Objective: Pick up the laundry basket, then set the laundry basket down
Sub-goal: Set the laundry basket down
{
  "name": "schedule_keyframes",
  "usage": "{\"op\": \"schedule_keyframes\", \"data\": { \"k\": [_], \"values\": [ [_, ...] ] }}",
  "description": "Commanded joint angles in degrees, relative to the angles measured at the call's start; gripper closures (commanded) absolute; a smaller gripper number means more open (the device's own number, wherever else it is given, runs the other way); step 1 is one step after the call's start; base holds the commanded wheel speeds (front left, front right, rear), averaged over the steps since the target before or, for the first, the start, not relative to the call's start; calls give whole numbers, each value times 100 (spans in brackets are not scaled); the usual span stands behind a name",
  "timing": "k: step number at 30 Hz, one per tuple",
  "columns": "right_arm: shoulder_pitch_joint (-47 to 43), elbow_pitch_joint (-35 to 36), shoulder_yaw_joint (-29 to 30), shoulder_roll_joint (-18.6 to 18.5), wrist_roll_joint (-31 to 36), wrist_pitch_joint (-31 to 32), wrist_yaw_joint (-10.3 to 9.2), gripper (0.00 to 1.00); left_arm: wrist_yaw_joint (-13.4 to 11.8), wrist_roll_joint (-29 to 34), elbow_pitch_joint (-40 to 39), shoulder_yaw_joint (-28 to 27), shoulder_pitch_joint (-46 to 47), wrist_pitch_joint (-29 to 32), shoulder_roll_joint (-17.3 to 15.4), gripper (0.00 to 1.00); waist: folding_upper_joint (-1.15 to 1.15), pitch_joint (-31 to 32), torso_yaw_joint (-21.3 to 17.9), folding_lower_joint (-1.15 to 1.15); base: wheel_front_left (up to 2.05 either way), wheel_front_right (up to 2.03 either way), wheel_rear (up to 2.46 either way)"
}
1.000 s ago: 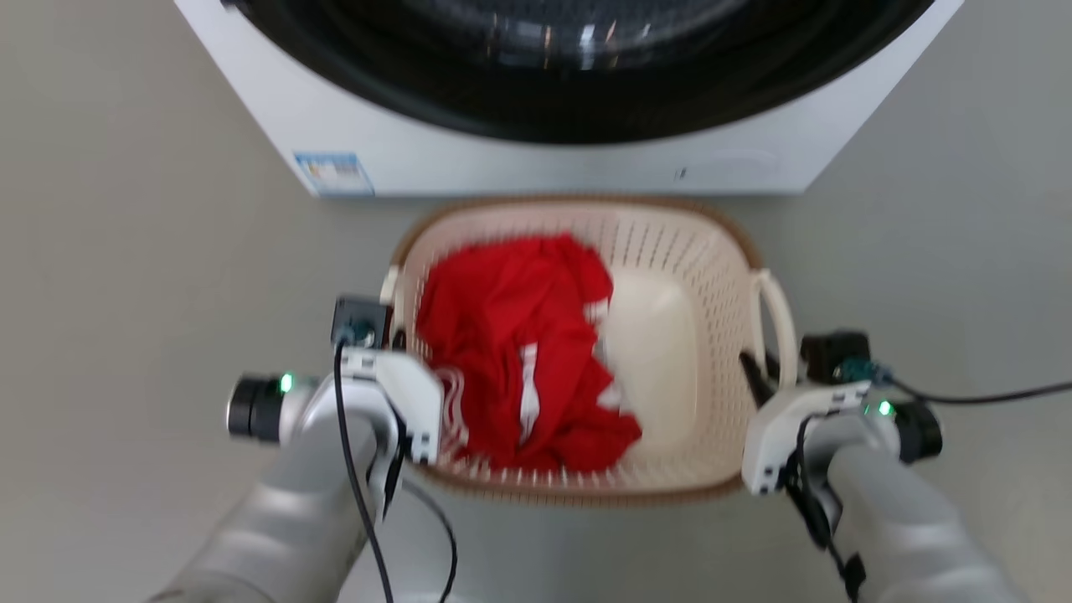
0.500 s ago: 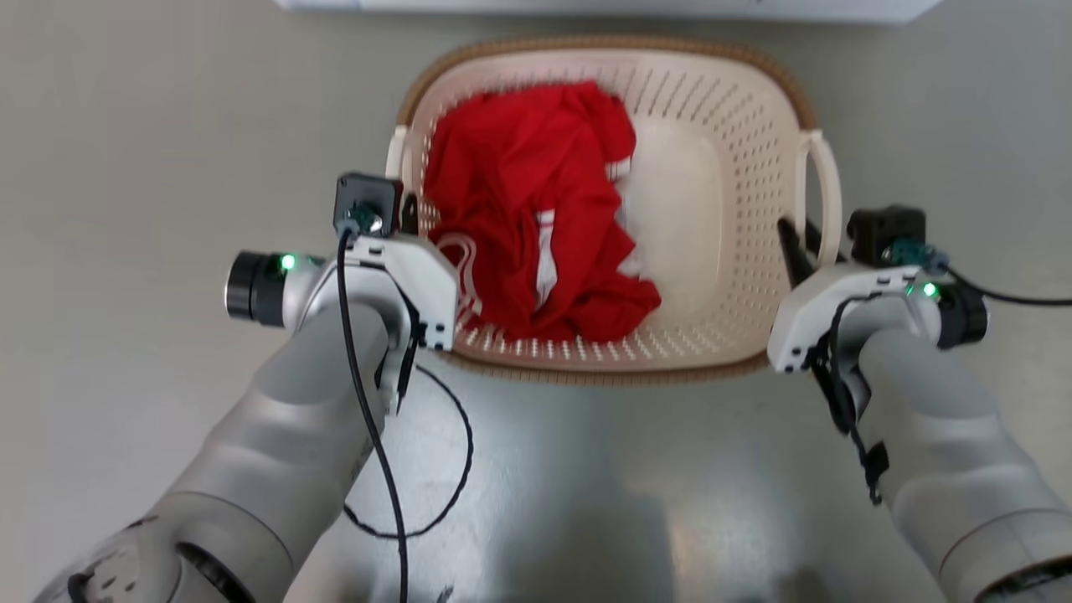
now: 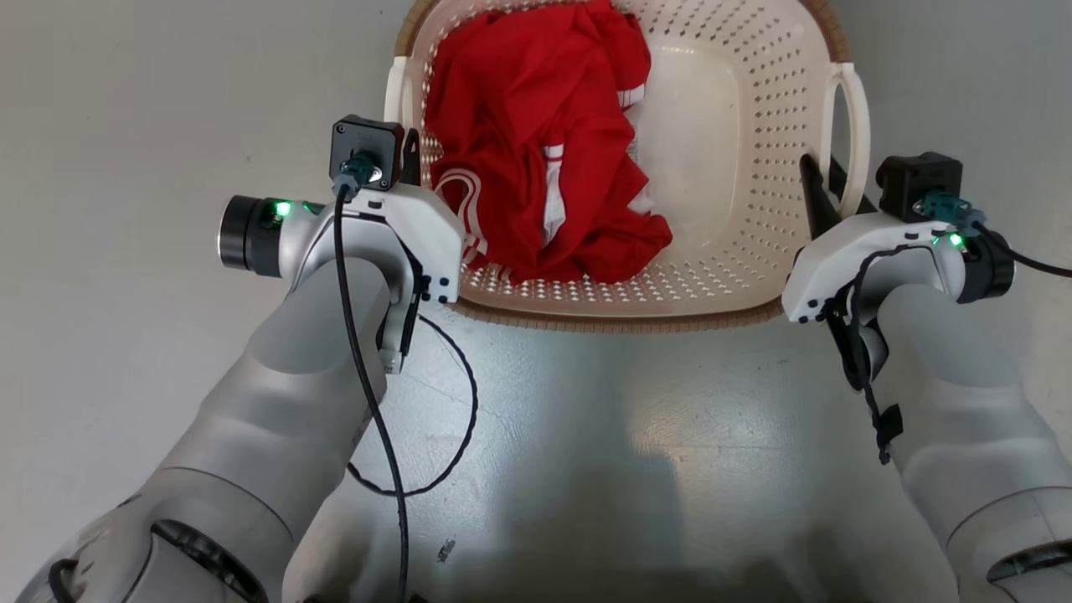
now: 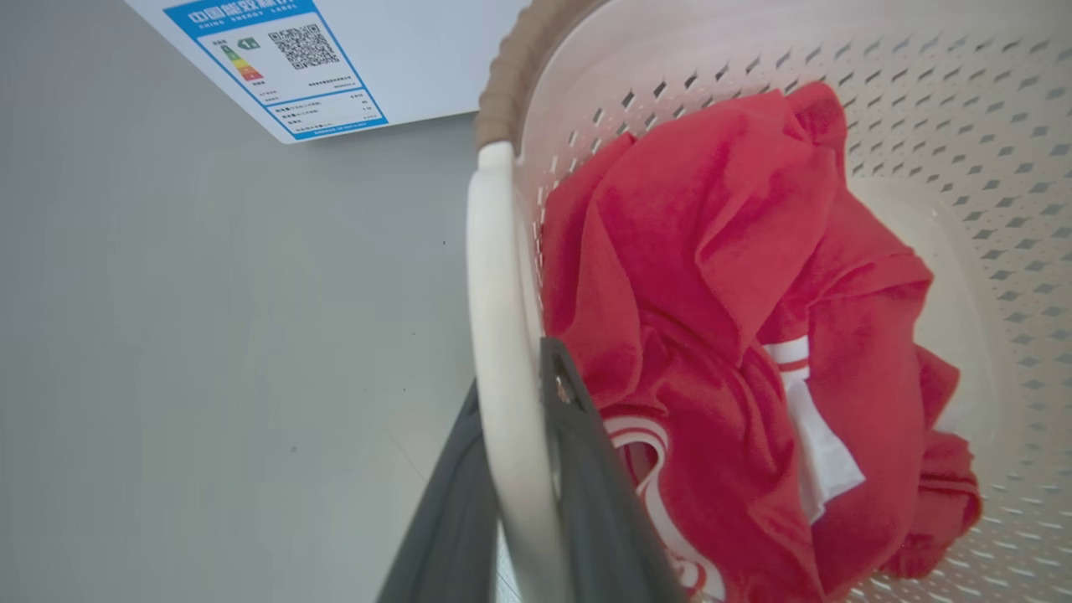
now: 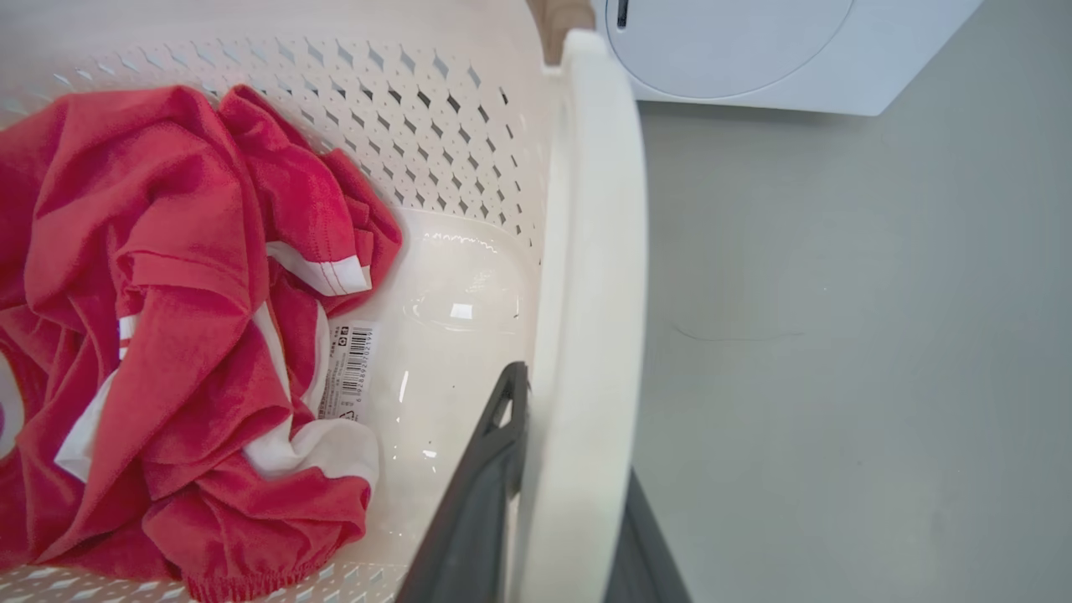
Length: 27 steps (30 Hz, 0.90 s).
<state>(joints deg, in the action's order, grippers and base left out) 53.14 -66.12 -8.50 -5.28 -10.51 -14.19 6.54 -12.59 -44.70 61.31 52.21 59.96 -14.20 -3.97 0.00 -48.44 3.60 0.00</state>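
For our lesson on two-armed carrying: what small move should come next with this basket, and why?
Probably a slow, level lowering to the floor with both arms together. The left pincer is shut on the left handle and the right pincer on the right handle, so the basket is gripped on both sides. The red garment lies toward the left, which could tip it.

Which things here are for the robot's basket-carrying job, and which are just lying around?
For the job: laundry basket; left gripper, clamped on its left handle; right gripper, clamped on its right handle.
Just lying about: red garment inside the basket; washing machine; blue label.
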Motion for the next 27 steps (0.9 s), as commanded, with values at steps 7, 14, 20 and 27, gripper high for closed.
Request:
{"op": "schedule_keyframes", "data": {
  "k": [7,14,20,27],
  "values": [
    [-130,325,213,240,400,-80,95,100,98,505,-325,-450,142,-80,27,100,0,-227,-27,0,0,0,0],
    [-162,485,557,240,705,-81,95,100,170,924,-477,-912,33,-80,54,100,0,-373,-13,0,0,0,0],
    [-176,602,695,240,772,-81,95,100,241,1211,-525,-1199,-27,-80,74,100,0,-459,-17,0,0,0,0],
    [-210,712,761,240,803,-81,95,100,303,1466,-518,-1502,-72,-80,90,100,0,-518,-44,0,0,0,0]
  ]
}}
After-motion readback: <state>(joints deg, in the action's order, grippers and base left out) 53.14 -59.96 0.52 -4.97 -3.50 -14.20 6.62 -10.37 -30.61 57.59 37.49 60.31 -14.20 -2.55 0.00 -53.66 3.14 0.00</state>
